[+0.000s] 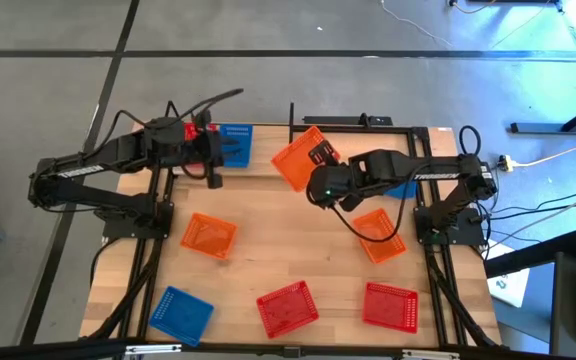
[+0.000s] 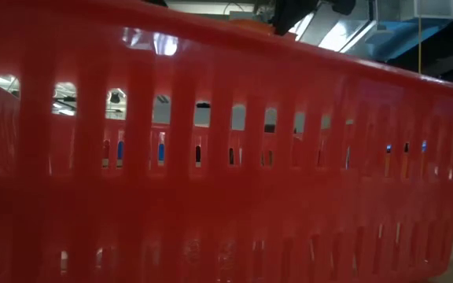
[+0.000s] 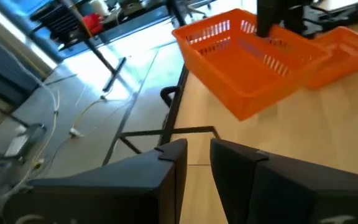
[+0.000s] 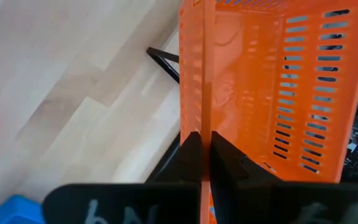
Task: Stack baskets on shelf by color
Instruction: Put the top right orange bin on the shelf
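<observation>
Along the near edge of the table (image 1: 298, 250) lie a blue basket (image 1: 181, 311) at the left, a red basket (image 1: 287, 306) in the middle and a second red basket (image 1: 389, 304) at the right; the middle one fills the low view with its wall. Farther in, an orange basket (image 1: 208, 235) lies left of centre and another orange basket (image 1: 379, 236) lies right of centre, under the right arm. The step in hand is the carried orange basket (image 1: 298, 157): the right pincer (image 4: 204, 152) is closed tight on one of its walls and holds it tilted, near the far edge at the middle of the shelf (image 1: 268, 182). To do this well, I judge the basket should be levelled before it goes down, brought clear of the black shelf rods, and lowered until its floor rests flat before the fingers part, since a grip on one thin wall lets it swing. At the far left, the left pincer (image 1: 214, 150) hovers by the red and blue baskets (image 1: 234, 143) on the shelf, its fingers (image 3: 166, 180) a narrow gap apart and holding nothing; it should keep out of the way of the descent.
</observation>
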### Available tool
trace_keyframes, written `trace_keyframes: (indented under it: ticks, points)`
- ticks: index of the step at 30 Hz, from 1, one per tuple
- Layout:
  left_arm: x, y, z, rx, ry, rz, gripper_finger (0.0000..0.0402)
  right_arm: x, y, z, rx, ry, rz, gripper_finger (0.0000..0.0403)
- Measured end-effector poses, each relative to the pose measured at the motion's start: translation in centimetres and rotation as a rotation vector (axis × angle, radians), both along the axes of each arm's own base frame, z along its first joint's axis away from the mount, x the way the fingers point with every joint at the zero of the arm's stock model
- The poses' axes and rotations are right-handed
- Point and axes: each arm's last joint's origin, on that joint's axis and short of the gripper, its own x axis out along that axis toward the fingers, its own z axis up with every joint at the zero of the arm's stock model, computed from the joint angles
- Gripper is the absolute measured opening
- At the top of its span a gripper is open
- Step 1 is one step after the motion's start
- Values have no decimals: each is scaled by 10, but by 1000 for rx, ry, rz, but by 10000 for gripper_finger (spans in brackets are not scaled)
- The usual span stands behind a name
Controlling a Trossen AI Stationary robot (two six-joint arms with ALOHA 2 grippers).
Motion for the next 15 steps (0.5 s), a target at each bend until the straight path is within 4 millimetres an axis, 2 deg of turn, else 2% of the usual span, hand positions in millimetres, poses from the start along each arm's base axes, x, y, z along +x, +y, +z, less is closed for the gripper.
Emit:
trace_keyframes:
  ticks: [8,15]
  points:
    - [2,0,5,-164,-139,51,97,7,-1,-7,-71,19,-26,4]
    - [31,6,-12,-278,-121,91,97,19,-4,-21,-271,141,6,4]
